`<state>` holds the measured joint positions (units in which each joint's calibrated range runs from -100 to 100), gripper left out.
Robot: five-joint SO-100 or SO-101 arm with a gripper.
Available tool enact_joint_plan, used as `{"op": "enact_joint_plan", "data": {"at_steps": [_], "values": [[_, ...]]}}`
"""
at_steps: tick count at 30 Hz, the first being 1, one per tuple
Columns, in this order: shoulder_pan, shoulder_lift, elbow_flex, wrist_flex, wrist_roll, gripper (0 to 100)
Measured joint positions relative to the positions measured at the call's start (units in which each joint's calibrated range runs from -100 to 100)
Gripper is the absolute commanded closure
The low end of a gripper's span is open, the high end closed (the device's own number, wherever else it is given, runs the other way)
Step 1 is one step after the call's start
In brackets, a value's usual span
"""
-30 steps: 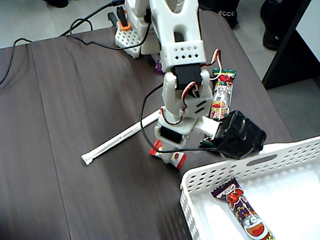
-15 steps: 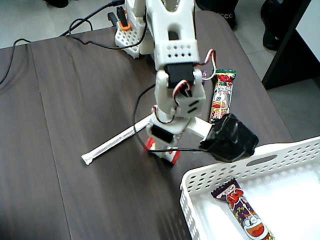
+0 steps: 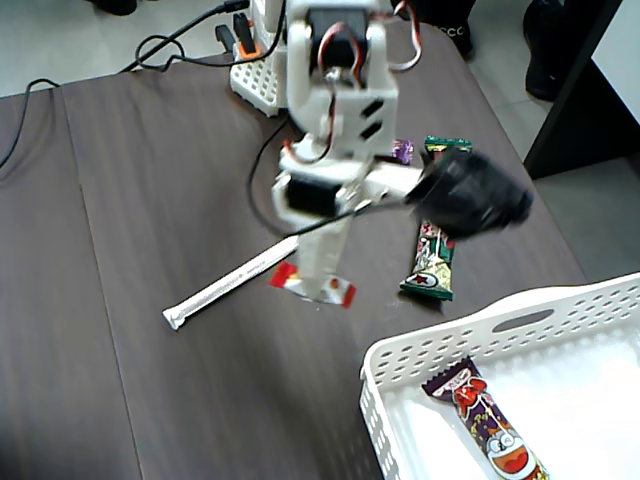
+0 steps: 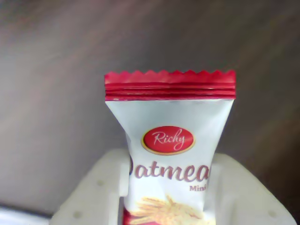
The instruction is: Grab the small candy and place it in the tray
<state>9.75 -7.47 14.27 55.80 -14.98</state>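
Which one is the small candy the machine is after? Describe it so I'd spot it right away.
Above the dark wooden table, look directly under the white arm, left of the white tray. The small candy is held up there in the jaws: a short white packet with red zigzag ends. The nearby cartoon bar and white stick are far longer.

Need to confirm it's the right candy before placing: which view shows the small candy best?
The wrist view: the small candy fills it, red crimped end and print readable, between the gripper's white fingers. In the fixed view the small candy shows only red ends, its middle hidden by the arm.
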Motion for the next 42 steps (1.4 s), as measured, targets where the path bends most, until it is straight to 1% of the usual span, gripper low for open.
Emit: {"op": "enact_joint_plan", "data": {"at_steps": [2,5,10,17,20,22,25,28,30,32,38,42], "values": [[-1.72,-1.92,0.00,-1.96,2.10,99],[-4.50,-3.17,0.00,-6.14,3.37,99],[-9.75,-3.00,0.00,-18.60,3.83,99],[-15.82,7.43,0.00,-37.88,3.83,98],[-17.17,12.27,0.00,-43.43,3.83,98],[-17.54,15.27,0.00,-45.22,3.83,98],[-18.07,19.44,-0.89,-45.82,3.83,94],[-19.04,22.11,-2.76,-45.14,3.83,84],[-19.64,23.28,-4.80,-42.15,3.48,79],[-20.09,24.20,-7.03,-38.14,2.30,77],[-19.72,24.53,-14.50,-26.88,-0.05,79],[-19.64,24.53,-17.25,-23.12,-0.15,92]]}}
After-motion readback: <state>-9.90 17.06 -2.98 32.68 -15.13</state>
